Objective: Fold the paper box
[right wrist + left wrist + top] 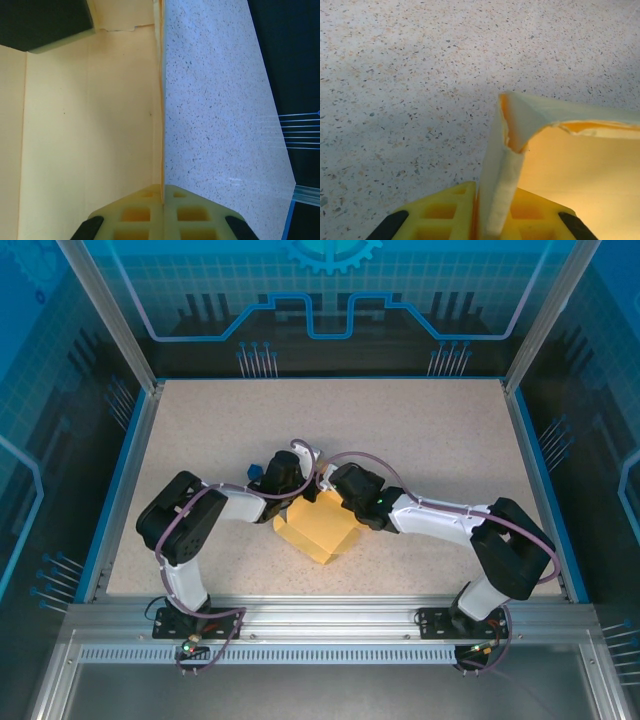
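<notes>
The paper box [320, 527], pale yellow card partly folded up, lies at the middle of the table between both arms. My left gripper [293, 488] is at its far left corner, shut on a doubled wall of the paper box [506, 165] that stands upright between the yellow fingers [440, 212]. From the right, my right gripper [335, 492] pinches the thin top edge of another wall of the paper box [161, 125], with the box's inside [90, 135] to its left. The yellow fingers [135, 212] meet on that card edge.
The speckled table [420, 440] has free room all round the box. A raised blue-edged rim [535, 480] borders the table, and a metal rail [320, 615] runs along the near edge by the arm bases.
</notes>
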Controlling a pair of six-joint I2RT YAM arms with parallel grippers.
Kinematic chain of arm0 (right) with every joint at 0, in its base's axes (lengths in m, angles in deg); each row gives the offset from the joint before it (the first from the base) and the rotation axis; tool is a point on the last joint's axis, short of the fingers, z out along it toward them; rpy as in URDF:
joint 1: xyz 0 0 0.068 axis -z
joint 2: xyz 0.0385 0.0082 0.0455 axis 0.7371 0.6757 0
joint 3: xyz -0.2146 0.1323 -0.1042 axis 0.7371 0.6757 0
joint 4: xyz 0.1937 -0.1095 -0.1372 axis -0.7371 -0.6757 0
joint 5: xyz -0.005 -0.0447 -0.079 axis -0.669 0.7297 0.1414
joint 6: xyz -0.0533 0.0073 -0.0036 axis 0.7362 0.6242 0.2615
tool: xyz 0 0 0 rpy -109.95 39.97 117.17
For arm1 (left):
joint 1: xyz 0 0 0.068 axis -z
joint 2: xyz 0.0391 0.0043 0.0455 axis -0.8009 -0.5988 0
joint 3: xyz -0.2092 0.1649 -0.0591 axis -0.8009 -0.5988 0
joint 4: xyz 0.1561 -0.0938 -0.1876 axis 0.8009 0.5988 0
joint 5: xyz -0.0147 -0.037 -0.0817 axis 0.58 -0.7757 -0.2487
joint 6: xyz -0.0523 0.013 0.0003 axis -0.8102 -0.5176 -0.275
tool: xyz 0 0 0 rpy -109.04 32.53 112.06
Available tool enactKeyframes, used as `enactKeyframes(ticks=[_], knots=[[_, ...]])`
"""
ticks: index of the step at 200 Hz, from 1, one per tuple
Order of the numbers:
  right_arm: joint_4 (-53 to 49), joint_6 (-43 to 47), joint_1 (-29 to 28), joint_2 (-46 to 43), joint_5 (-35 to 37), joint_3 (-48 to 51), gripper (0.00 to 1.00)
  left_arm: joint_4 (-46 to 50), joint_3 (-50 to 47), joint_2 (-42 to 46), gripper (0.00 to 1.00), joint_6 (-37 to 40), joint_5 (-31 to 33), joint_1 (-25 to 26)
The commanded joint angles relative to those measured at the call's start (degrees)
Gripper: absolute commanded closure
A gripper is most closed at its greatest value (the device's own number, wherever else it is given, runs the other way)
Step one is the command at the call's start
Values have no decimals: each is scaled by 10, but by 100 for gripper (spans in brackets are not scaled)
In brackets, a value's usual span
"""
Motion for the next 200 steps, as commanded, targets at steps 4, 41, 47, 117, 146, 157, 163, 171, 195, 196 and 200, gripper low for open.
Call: enactKeyframes(ticks=[4, 41, 47, 117, 146, 157, 163, 171, 195, 196, 200], knots=[[-20, -13, 4, -19, -15, -7, 85, -50, -14, 8, 86, 0, 0, -2], [-35, -37, 7, -48, -41, -11, 66, -67, -26, 16, 87, -1, 24, 3], [-37, -40, 7, -53, -46, -11, 63, -67, -27, 18, 87, 1, 29, 4], [-101, -150, 10, -158, -128, -6, 52, -55, -49, 52, 87, -39, 116, 13], [-154, -281, 40, -194, -185, -13, 50, -35, -52, 63, 88, -59, 138, 17], [-169, -320, 48, -200, -201, -18, 50, -27, -50, 66, 88, -63, 145, 19], [-174, -342, 50, -201, -205, -21, 50, -21, -49, 68, 88, -65, 148, 20], [-178, -363, 50, -202, -211, -28, 50, -14, -47, 71, 88, -68, 153, 21], [-197, -412, 52, -185, -213, -56, 44, 6, -40, 77, 88, -77, 162, 26], [-198, -413, 51, -184, -213, -58, 44, 7, -40, 77, 88, -77, 163, 26], [-201, -416, 51, -179, -214, -64, 44, 10, -39, 78, 88, -79, 164, 27]])
